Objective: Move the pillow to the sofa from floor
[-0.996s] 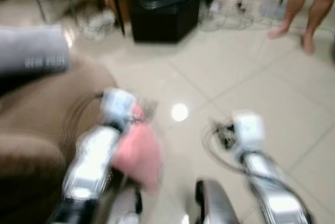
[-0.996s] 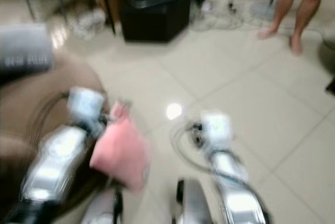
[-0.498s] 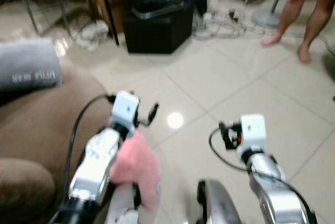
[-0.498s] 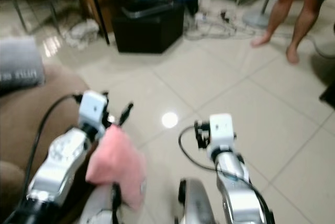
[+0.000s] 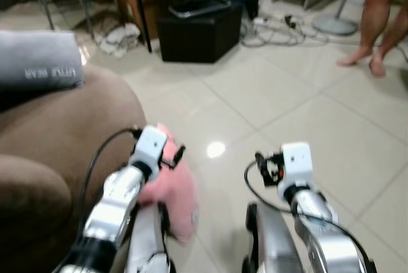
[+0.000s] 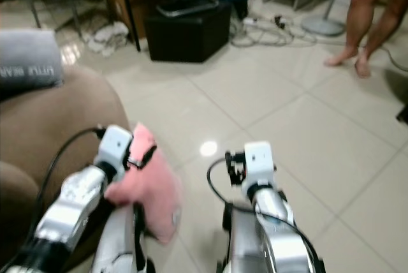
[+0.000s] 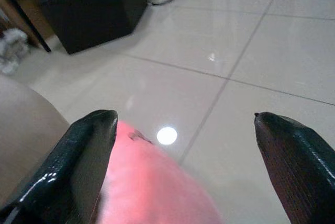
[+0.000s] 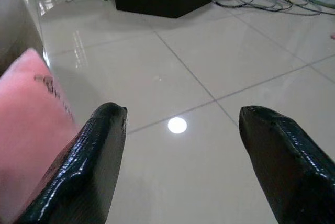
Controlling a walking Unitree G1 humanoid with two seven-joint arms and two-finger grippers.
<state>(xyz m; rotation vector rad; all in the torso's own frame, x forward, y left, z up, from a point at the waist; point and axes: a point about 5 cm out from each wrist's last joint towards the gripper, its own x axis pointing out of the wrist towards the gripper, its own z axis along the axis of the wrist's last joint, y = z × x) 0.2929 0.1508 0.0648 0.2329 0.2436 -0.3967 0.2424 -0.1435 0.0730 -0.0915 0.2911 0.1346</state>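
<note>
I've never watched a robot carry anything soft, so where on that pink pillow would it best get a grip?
Probably the upper corner of the pink pillow, approached from above. It is soft and rests on the floor below the left gripper, whose fingers are spread wide, so a thin edge should pinch more easily than the plump middle.

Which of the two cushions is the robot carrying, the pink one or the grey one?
Neither; the pink pillow is on the floor below the left gripper. The grey cushion lies apart on the brown sofa.
</note>
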